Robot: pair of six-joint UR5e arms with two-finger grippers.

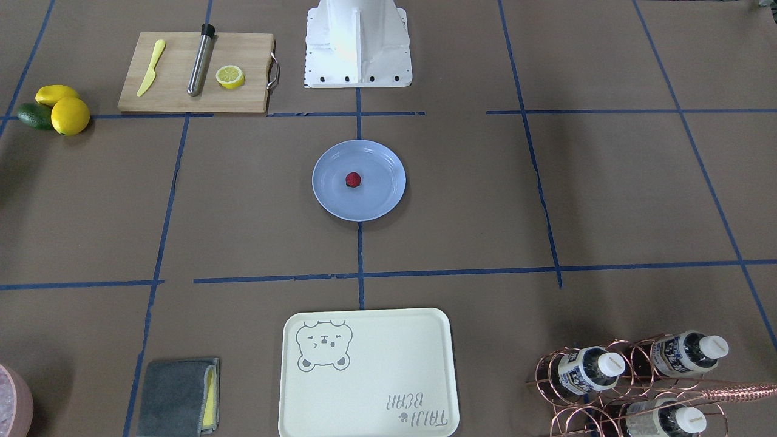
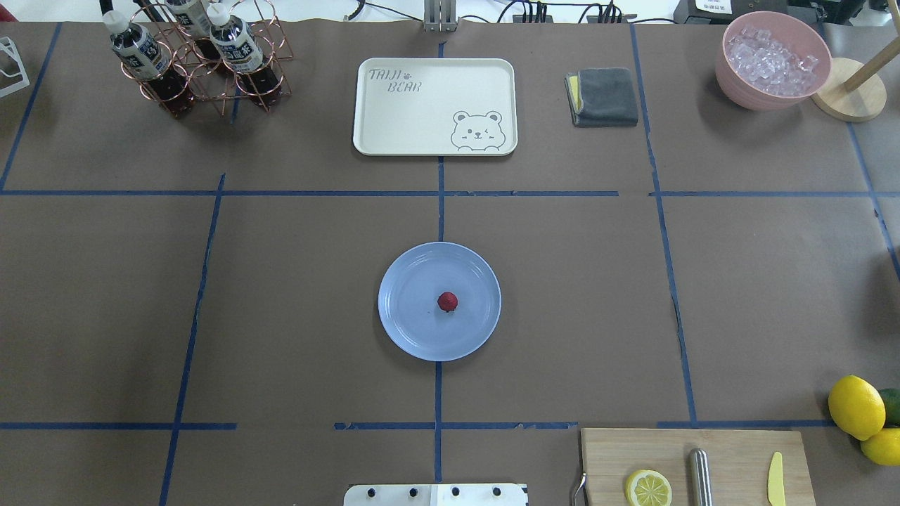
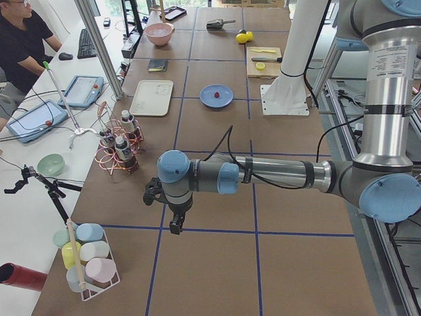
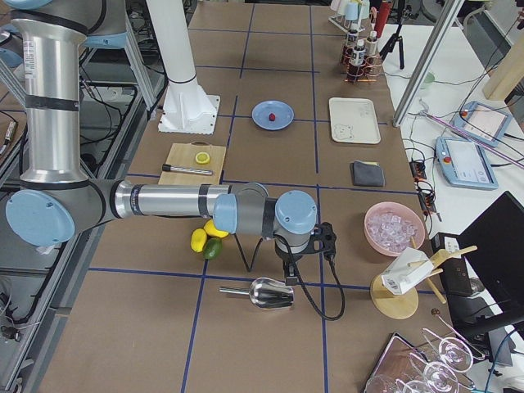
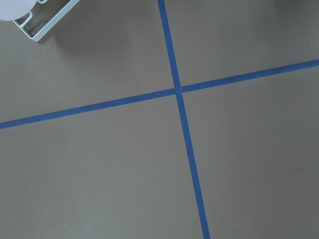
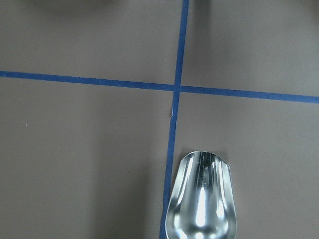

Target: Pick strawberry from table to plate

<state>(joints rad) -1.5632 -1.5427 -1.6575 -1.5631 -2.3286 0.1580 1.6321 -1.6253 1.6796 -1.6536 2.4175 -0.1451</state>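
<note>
Strawberry (image 2: 447,301) sits near centre of plate (image 2: 408,330), mid-worktop (image 2: 281,281). Fruit looks roundish; long axis and heading indiscernible. Left gripper (image 3: 175,228) and right gripper (image 4: 291,276) well apart from plate; finger spacing cannot be told.

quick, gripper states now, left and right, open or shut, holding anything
Left gripper: cannot be told, it shows only in a side view.
Right gripper: cannot be told, likewise only a side view.
</note>
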